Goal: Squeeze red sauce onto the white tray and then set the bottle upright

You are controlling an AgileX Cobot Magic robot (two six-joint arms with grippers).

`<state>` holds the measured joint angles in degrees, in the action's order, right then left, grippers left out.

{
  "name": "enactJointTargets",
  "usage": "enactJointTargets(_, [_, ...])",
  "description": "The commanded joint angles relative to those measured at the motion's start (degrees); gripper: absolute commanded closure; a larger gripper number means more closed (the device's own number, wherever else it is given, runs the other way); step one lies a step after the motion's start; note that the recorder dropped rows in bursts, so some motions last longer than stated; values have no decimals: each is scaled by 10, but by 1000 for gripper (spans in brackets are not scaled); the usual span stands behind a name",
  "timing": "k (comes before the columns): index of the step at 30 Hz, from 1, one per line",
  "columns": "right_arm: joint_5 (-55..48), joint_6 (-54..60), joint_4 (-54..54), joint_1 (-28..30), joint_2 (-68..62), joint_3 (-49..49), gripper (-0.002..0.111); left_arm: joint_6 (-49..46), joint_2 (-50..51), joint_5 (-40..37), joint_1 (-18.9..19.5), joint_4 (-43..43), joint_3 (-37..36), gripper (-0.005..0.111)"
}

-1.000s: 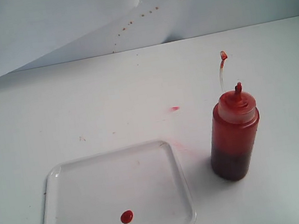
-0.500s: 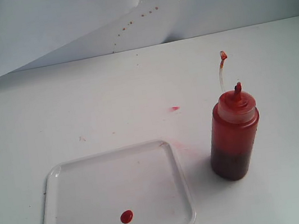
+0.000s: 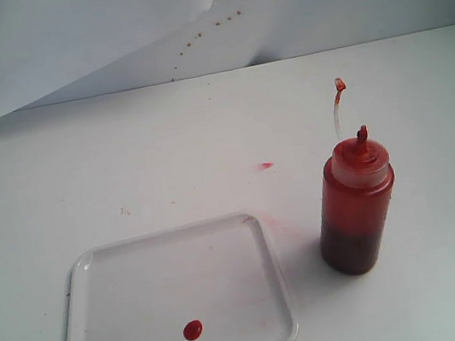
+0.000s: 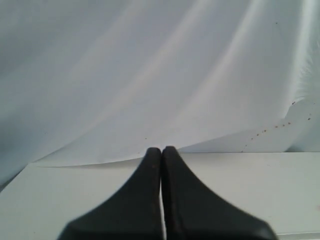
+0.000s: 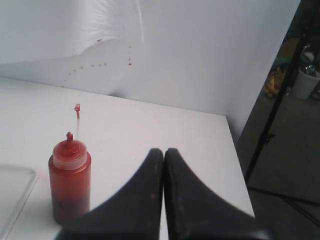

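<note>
The bottle point(image 3: 356, 206) stands upright on the white table, right of the white tray point(image 3: 96, 269), its tethered tip cap point(image 3: 339, 83) sticking up above the nozzle. A small round blob of red sauce point(image 3: 192, 330) lies on the tray near its front edge. Neither gripper shows in the exterior view. In the right wrist view the bottle point(image 5: 69, 180) stands apart from my right gripper point(image 5: 163, 151), which is shut and empty; a corner of the tray point(image 5: 15, 192) shows there too. My left gripper point(image 4: 161, 149) is shut with nothing in it, facing the white backdrop.
A faint pink smear point(image 3: 266, 165) marks the table behind the tray. The wrinkled white backdrop point(image 3: 102, 34) carries small brown-red specks. The table's right edge point(image 5: 235, 150) drops to a dark floor with a stand leg point(image 5: 272, 125).
</note>
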<state>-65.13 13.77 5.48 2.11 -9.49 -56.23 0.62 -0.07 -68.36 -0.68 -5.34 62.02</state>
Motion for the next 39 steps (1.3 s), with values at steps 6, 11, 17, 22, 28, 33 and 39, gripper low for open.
enactJointTargets(6, [-11, 8, -12, -17, 92, 18, 108, 9, 1, -16, -1, 9, 2, 107])
enactJointTargets(11, [-1, 8, -17, -17, 95, 62, 108, 11, 1, -16, -1, 9, 2, 107])
enactJointTargets(17, [102, 10, 3, -17, 95, 126, 108, 8, 1, 22, -1, 15, -6, 107])
enactJointTargets(22, [182, 7, 9, -17, 95, 203, 108, 8, 1, 107, -1, 22, -81, 107])
enactJointTargets(28, [483, 7, 11, -17, 95, 393, 108, 8, 1, 414, -1, 33, -340, 107])
enactJointTargets(33, [641, 7, 15, -17, 95, 518, 108, 8, 1, 629, -1, 33, -520, 107])
enactJointTargets(39, [564, 13, 0, -17, 95, 562, 108, 8, 1, 675, -1, 33, -620, 107])
